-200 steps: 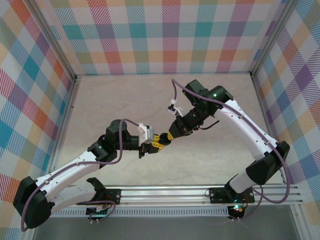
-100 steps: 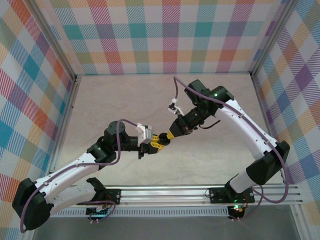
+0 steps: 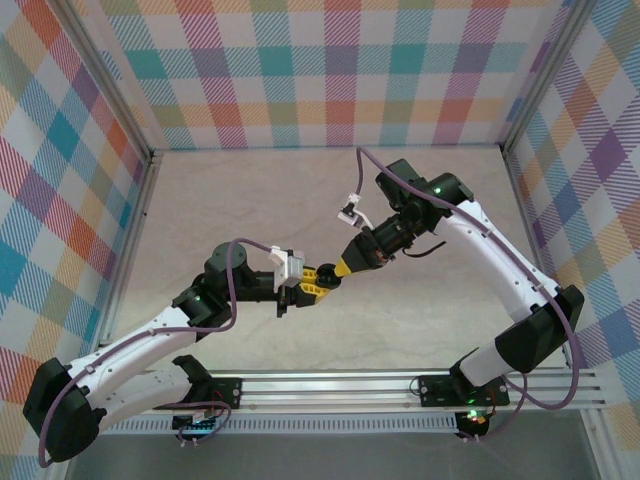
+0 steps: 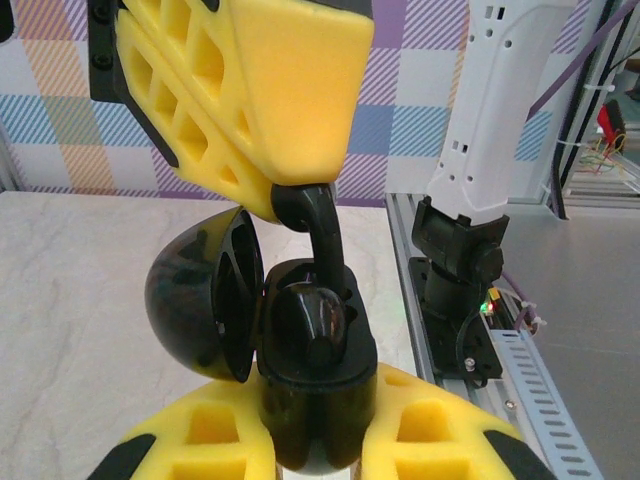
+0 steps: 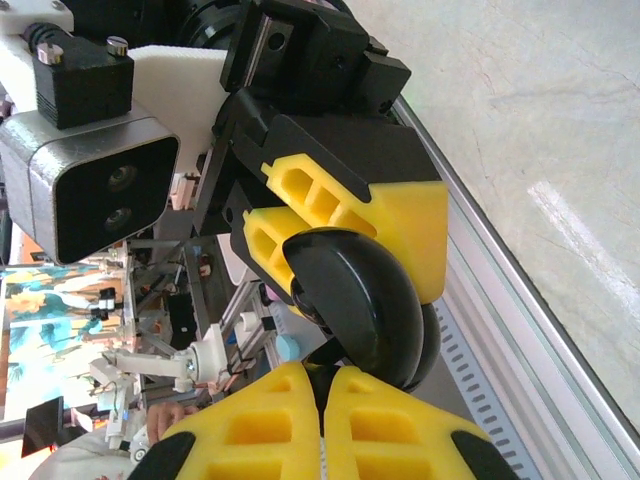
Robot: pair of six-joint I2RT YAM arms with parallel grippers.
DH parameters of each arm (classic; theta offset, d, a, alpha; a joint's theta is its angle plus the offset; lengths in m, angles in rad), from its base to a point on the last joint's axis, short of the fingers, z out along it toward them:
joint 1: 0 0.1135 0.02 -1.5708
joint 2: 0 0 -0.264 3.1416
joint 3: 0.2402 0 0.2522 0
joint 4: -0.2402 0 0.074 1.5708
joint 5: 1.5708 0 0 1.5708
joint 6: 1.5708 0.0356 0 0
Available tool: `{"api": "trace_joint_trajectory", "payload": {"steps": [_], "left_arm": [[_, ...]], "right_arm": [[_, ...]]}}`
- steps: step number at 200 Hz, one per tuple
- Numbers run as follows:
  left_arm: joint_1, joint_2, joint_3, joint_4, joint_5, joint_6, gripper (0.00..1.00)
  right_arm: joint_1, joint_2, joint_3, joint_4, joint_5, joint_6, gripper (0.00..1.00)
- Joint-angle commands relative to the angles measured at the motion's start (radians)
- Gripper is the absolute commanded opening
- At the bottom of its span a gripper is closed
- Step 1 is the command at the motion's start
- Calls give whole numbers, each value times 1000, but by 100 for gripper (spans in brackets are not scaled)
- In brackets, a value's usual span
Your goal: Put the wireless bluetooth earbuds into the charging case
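Presumably slick, the earbud (image 4: pixel 322 235) is pinched by its head in the right hand (image 5: pixel 322 385), the case (image 4: pixel 290 400) clamped in the left hand (image 4: pixel 315 440).

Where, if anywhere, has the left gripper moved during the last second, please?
No; the left gripper stays equally far from the base rail.

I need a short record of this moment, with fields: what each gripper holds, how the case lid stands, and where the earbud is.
left gripper: shut on the black charging case
right gripper: shut on the head of the black earbud
lid: open, swung aside from the case body
earbud position: stem down in the case's well, head pointing up
fully seated: cannot tell
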State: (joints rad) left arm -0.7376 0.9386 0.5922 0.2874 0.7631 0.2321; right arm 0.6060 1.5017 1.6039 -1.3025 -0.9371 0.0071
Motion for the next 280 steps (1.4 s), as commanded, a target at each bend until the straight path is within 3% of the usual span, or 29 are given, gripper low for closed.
{"api": "trace_joint_trajectory", "payload": {"steps": [1, 77, 174, 228, 280], "left_arm": [[-23, -23, 14, 91, 47, -1, 0], [-23, -1, 27, 96, 54, -2, 0], [-23, 21, 36, 101, 41, 1, 0], [-22, 26, 37, 100, 39, 0, 0], [-23, 24, 37, 102, 36, -1, 0]], "right_arm": [[0, -3, -12, 5, -42, -46, 7], [14, 16, -23, 12, 171, -28, 8], [66, -12, -40, 121, 222, 26, 9], [69, -41, -30, 164, 292, 53, 21], [68, -72, -16, 167, 354, 51, 24]]}}
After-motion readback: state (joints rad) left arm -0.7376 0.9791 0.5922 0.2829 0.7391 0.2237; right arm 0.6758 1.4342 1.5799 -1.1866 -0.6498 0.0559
